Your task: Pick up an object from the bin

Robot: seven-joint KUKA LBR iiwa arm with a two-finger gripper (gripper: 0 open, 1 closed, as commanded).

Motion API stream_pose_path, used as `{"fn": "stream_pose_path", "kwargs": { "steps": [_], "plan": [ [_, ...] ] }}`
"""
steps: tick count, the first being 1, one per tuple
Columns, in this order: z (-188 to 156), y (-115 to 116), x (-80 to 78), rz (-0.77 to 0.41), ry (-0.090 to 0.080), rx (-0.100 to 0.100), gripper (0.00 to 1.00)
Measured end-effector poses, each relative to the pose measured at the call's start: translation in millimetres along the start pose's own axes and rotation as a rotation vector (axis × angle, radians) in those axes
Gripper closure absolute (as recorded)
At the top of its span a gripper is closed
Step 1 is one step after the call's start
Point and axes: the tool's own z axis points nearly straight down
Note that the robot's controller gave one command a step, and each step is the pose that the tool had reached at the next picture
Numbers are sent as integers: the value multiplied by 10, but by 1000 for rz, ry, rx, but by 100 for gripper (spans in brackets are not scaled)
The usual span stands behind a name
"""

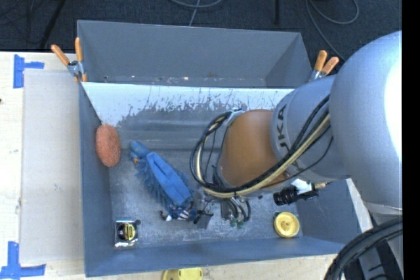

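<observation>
My gripper (223, 212) shows partly from under the arm's orange cover, low in the bin near its front middle. A blue brush (162, 180) lies slantwise just to its left, with the brush's dark lower end (181, 212) close beside the gripper. To the gripper's right a yellow round disc (287, 224) rests on the floor near the front wall. A small black and white thing (293, 193) lies just above that disc, partly under the arm.
A brown oval lump (108, 145) leans at the left wall. A small black and yellow tape measure (126, 233) sits in the front left corner. The arm and its looped cables cover the bin's right half.
</observation>
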Motion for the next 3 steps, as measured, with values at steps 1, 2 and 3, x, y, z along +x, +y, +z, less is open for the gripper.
{"fn": "stream_pose_path", "kwargs": {
  "steps": [1, 2, 3],
  "plan": [
    [-199, -13, -324, 5, 12, 6, 100],
    [-257, -41, -273, 13, 9, 9, 0],
    [-288, -81, 38, 19, 14, 12, 0]
  ]
}}
